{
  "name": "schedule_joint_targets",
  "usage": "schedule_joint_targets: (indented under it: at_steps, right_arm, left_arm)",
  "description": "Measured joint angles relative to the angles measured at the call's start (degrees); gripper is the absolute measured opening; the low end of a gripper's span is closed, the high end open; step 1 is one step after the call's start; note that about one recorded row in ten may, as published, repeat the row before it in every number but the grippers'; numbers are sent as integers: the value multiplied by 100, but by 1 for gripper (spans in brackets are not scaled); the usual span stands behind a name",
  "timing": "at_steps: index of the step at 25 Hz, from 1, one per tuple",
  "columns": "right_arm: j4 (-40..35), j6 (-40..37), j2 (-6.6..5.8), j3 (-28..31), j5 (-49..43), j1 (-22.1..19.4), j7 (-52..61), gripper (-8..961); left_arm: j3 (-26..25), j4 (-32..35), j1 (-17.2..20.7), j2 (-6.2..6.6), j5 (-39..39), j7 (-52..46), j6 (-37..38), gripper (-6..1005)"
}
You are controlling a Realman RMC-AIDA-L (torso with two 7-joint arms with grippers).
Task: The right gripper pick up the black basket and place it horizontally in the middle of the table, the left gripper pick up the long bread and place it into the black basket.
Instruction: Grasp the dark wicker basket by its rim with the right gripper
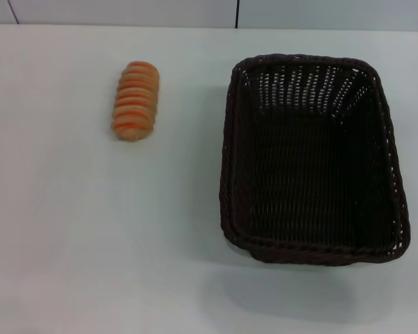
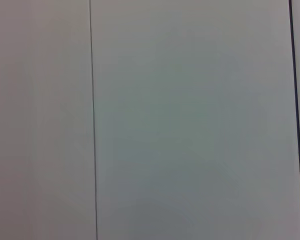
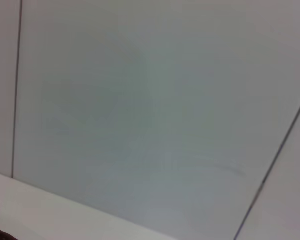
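The black basket stands on the right half of the white table in the head view, its long side running away from me, and nothing lies inside it. The long bread, tan with orange ridges, lies at the back left, well apart from the basket. Neither the left gripper nor the right gripper shows in any view. Both wrist views take in mostly pale wall panels with thin dark seams.
The table's far edge meets a light wall with dark vertical seams. A strip of white surface crosses one corner of the right wrist view. White tabletop lies between the bread and the basket and along the front.
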Motion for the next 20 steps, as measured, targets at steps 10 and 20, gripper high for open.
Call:
schedule_joint_targets:
  at_steps: [10,20]
  right_arm:
    - [-31,1468,-1,-976,-2251,1453,1828,773]
    - [-105,2539,-12,-2009,-2685,2269,2944,774]
  left_arm:
    - [-28,-25,29,8,-1,0,0,859]
    - [-66,-24,-42,5,8,3,0,859]
